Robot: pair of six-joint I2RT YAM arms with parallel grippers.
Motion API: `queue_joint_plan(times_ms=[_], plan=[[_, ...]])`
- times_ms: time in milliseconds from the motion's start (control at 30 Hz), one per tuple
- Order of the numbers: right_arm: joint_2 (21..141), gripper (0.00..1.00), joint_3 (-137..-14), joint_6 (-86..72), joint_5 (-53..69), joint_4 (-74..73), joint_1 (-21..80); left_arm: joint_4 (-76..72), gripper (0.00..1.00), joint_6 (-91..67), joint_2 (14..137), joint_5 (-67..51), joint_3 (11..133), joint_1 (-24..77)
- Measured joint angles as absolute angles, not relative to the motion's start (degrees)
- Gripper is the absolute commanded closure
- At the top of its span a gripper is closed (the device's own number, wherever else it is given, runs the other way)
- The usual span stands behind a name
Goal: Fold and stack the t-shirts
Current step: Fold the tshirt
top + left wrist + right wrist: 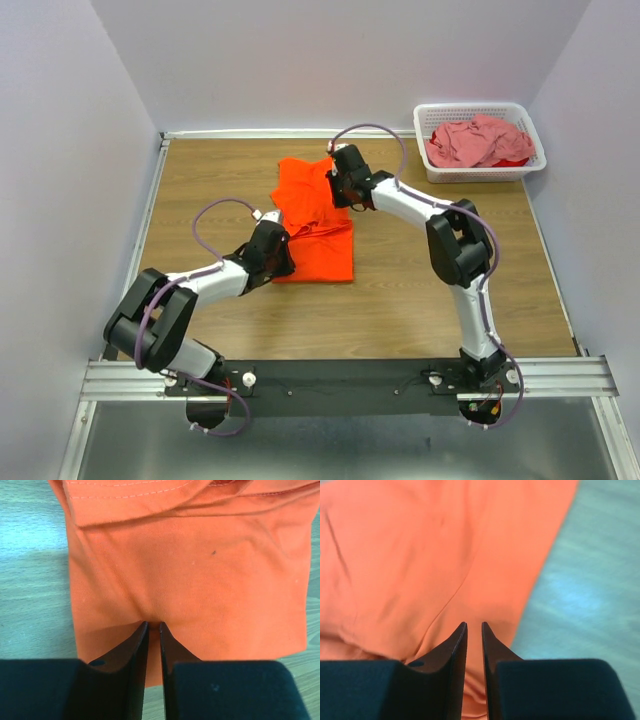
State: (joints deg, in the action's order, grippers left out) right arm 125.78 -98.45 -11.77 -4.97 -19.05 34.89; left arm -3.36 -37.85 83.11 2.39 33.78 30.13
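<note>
So far only a little is done. The orange shirt [318,235] lies on the table [400,310] in the middle of the top picture. It looks partly folded: the lower part is a neat block, but the upper part is bunched and crooked. The pink shirt [475,142] sits crumpled in the basket [478,107] at the upper right, not yet started. I think the orange one needs more folds. Then the pink one must come out, get folded and go on top.

The left gripper [154,624] is at the lower left edge of the orange shirt. Its fingers are squeezed almost together, and the cloth puckers at the tips, so it seems to pinch the shirt. The right gripper [474,624] is at the right edge of the shirt's upper part. Its fingers are squeezed close too, but that picture is blurry and I cannot tell if any cloth is between them.

Under the pink shirt peeks something red, and I cannot tell what it is. The arms hide bits of the orange shirt, and both close-up pictures cut off its edges
</note>
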Motion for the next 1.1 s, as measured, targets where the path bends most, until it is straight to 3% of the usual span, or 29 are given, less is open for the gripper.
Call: queue_joint_plan(times_ms=[233, 567, 1100], plan=[[123.0, 0.73, -97.4, -10.2, 4.7, -17.1, 34.5, -3.1, 0.78, -38.0, 82.3, 1.9, 33.2, 30.1], [118.5, 0.73, -88.2, -10.0, 19.4, -12.4, 43.8, -1.9, 0.78, -39.6, 77.9, 1.6, 29.8, 30.1], [126.4, 0.73, -89.1, -9.6, 23.8, -9.6, 45.4, -2.0, 0.78, -41.2, 76.4, 1.5, 28.3, 30.1]])
